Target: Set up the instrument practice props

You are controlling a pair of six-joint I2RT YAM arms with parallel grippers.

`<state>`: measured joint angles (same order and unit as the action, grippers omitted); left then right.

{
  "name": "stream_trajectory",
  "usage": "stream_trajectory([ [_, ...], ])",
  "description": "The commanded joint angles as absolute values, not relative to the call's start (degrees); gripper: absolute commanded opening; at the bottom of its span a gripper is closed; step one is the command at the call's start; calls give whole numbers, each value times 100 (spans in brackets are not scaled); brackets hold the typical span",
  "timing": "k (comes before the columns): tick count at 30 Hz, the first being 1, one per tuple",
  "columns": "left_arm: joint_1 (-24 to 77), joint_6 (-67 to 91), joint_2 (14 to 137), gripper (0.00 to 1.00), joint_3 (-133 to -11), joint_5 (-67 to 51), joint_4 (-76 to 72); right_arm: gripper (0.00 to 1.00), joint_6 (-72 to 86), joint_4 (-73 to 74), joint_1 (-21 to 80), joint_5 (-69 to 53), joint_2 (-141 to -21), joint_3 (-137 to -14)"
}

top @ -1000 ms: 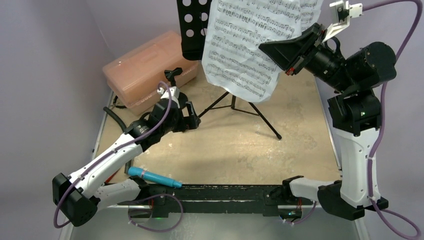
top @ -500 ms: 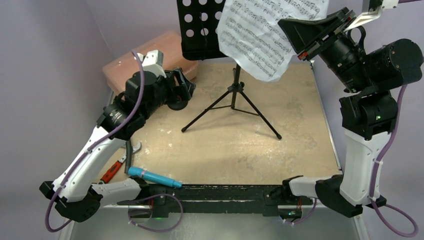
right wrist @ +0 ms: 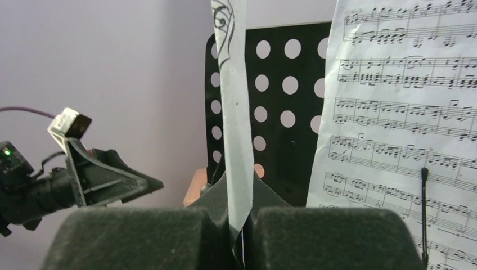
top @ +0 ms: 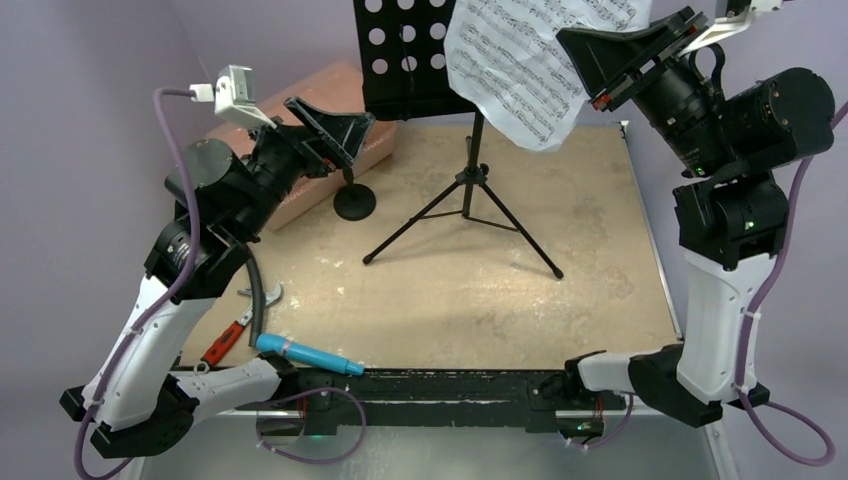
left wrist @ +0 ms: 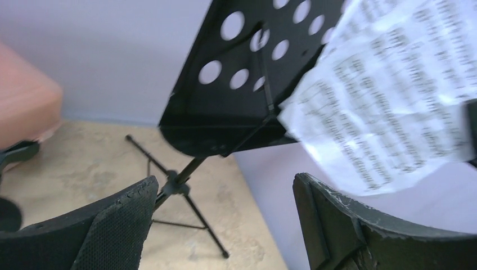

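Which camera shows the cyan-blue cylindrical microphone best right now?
Top external: the cyan-blue cylindrical microphone lies in full view, unblocked, at the tan table's near edge. Neither wrist view shows it; both face the black perforated music stand.

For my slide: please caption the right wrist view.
Right jaws pinch one sheet edge-on before the stand, another page to its right.

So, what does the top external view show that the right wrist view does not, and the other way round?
Only the top view: the microphone, mic stand, red-handled tool and tripod legs. Only the wrist view: the right gripper shut on a page seen edge-on. Both: the perforated desk and the left gripper.
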<state>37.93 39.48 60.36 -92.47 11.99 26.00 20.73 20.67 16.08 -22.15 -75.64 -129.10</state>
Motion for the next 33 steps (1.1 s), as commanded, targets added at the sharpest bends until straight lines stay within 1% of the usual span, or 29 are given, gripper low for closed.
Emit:
stream_trajectory([
  [1,3773,4032,6160,88,-9663,678,1892,0,2169,1691,1616,-2694,-7666,-12891],
  [4,3779,4008,6351,88,-9865,343,1725,0,2276,1816,1590,-3079,-7934,-13195],
  [6,3777,4104,6528,87,-10064,342,1720,0,2376,2041,1519,-3281,-8161,-13540],
  [8,3772,4167,6734,85,-10324,206,1729,0,2738,2093,1223,-3639,-8309,-13701],
  [11,3775,4254,7107,82,-10844,36,2004,0,3874,1111,466,-4925,-8326,-13237],
  [13,3779,4332,7346,78,-11143,27,2232,0,4185,764,268,-5244,-8378,-13184],
  [17,3774,4506,7744,71,-11443,-282,2460,0,4132,876,196,-5242,-8476,-13391],
  [21,3779,4624,7942,65,-11505,-361,2404,0,4127,800,184,-5191,-8434,-13325],
  [28,3778,4649,8025,55,-11488,190,2294,0,4131,678,184,-5057,-8534,-13554],
  [33,3776,4705,8139,50,-11545,237,2107,0,4258,491,180,-5002,-8657,-13725],
])
